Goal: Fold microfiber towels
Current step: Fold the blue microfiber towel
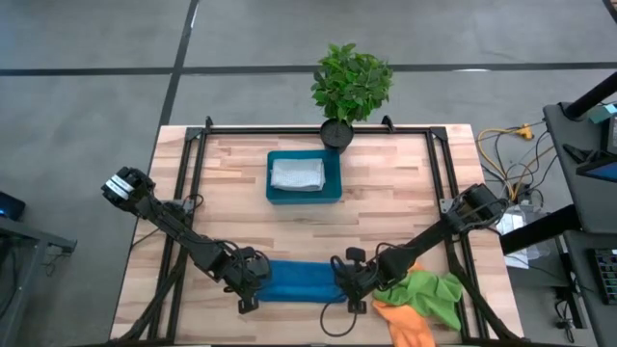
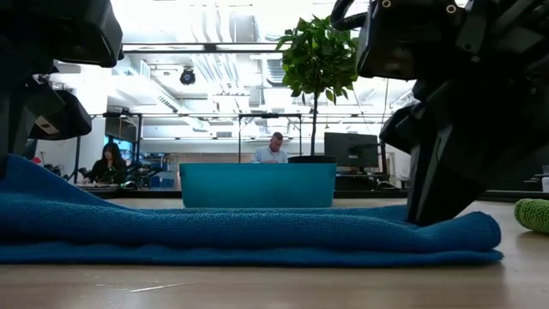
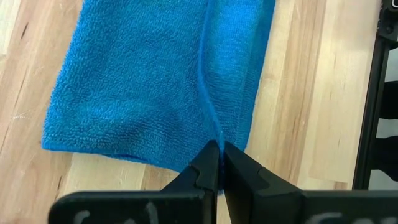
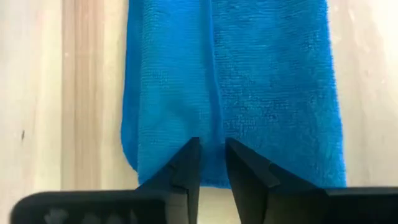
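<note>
The left gripper (image 1: 249,281) is closed on the left end of the blue towel (image 1: 297,281), at the front edge of the surface (image 1: 386,193); in the left wrist view its fingers (image 3: 205,171) pinch the towel's fold line. The right gripper (image 1: 353,284) stands at the towel's right end with its fingers (image 4: 186,168) slightly parted over the central crease; whether they hold the cloth cannot be told.

The surface is a light wood-plank top inside a black frame (image 1: 183,193). A blue tray (image 1: 304,196) sits near the middle of the back edge and contains the grey-white towel (image 1: 297,174). A potted plant (image 1: 349,85) stands at the back edge behind the tray. The room beyond has a grey floor; in the low view two people (image 2: 274,148) sit at desks with monitors under bright ceiling lights.

The blue towel lies flat between both grippers, folded into a long band parallel to the front edge, with a terry texture. The lime green towel (image 1: 434,294) and the orange towel (image 1: 405,323) lie crumpled together at the front right corner, just beside the right gripper
</note>
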Motion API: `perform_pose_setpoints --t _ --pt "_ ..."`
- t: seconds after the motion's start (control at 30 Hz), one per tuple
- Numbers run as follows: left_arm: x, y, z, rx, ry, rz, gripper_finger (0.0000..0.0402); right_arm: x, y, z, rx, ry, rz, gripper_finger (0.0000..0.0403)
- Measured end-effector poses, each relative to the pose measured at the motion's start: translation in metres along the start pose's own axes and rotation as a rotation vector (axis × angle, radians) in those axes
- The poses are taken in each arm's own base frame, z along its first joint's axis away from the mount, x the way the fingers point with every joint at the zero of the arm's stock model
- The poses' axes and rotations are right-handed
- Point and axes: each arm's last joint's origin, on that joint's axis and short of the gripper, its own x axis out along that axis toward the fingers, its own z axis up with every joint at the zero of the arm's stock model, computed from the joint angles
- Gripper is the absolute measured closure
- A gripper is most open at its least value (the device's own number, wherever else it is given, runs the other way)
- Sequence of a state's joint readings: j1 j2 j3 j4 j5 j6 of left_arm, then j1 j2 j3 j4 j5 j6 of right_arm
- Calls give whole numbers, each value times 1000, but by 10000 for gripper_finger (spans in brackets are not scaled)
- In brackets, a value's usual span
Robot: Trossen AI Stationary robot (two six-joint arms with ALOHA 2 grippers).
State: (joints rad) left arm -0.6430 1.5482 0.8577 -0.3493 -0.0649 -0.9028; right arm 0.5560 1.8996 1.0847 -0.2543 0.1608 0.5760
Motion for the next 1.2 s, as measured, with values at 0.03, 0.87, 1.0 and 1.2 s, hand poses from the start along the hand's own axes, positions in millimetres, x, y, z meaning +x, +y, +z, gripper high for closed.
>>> perform_pose_setpoints --t 0.03,0.87,1.0,1.2 --pt "0 0 0 0 0 0 402 0 0 0 -1 1 2 348" --pt "0 1 0 -1 2 5 402 -3 5 10 -69 -4 41 394" --pt "0 1 0 -1 2 5 402 6 5 9 -46 16 99 381" --pt "0 1 0 -1 2 6 402 8 6 10 -37 12 117 343"
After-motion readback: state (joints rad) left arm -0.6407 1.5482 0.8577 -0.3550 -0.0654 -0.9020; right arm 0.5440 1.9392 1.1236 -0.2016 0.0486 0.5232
